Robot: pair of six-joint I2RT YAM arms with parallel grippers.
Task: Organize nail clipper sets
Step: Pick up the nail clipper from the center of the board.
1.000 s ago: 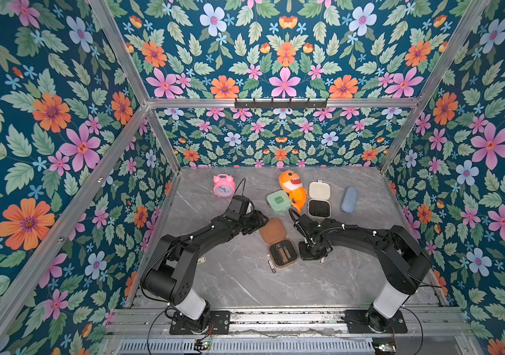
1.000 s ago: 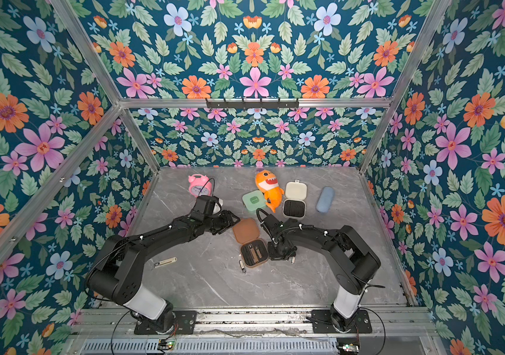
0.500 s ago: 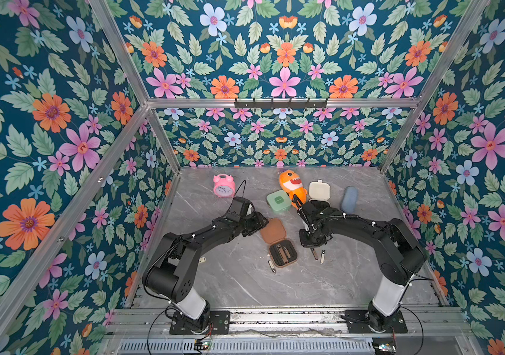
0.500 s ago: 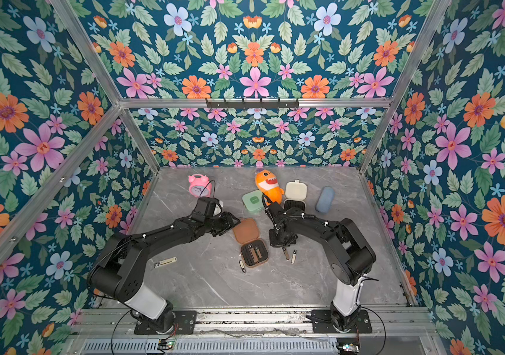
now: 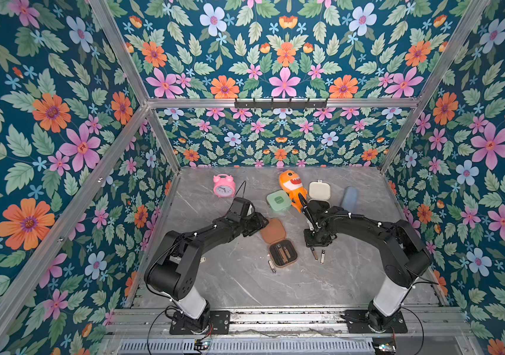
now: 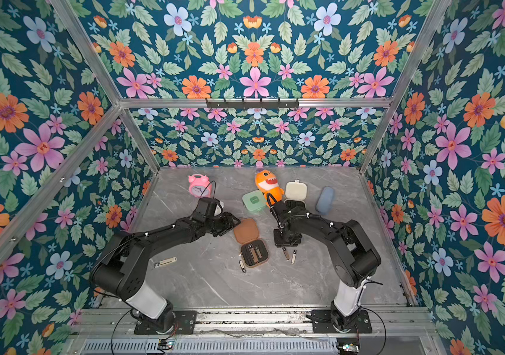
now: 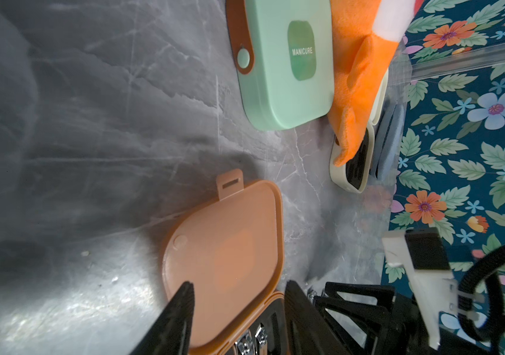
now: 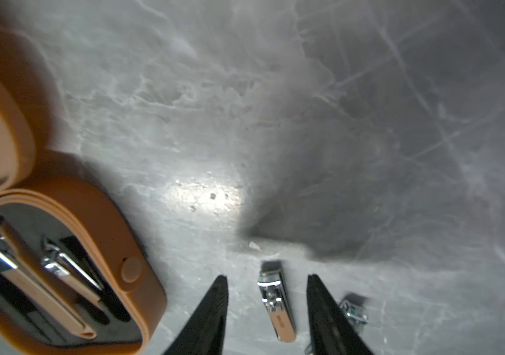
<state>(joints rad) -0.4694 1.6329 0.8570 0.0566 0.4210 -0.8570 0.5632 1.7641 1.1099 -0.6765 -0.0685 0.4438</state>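
Here, nearest the arm bases, a long silver nail clipper (image 6: 165, 262) lies alone on the grey marbled worktop (image 5: 245, 282), well apart from every case. Next out, the brown rounded-square hinged case (image 5: 282, 253) lies open with two metal clippers seated in its black insert, and a slim loose metal tool (image 5: 272, 266) rests just beside its near edge. To its right a small silver clipper (image 8: 275, 307) lies flat, a second small clipper (image 8: 352, 313) close by. The right arm's fingers (image 8: 211, 316) stand moderately wide astride the first, touching neither flank and holding nothing; this alignment probably sets up a pinch across its narrow width. The left arm's fingers (image 7: 180, 313) are partly apart over the flat brown lid (image 7: 223, 246) near its hinge. They are not pinching it, though the placement would suit steadying the case. Farther back sit the closed mint green case (image 5: 279, 201), the open cream case (image 5: 319, 190), an orange plush shark (image 5: 292, 184) between them, a blue-grey oblong pouch (image 5: 349, 196) and a pink alarm clock (image 5: 223, 185).
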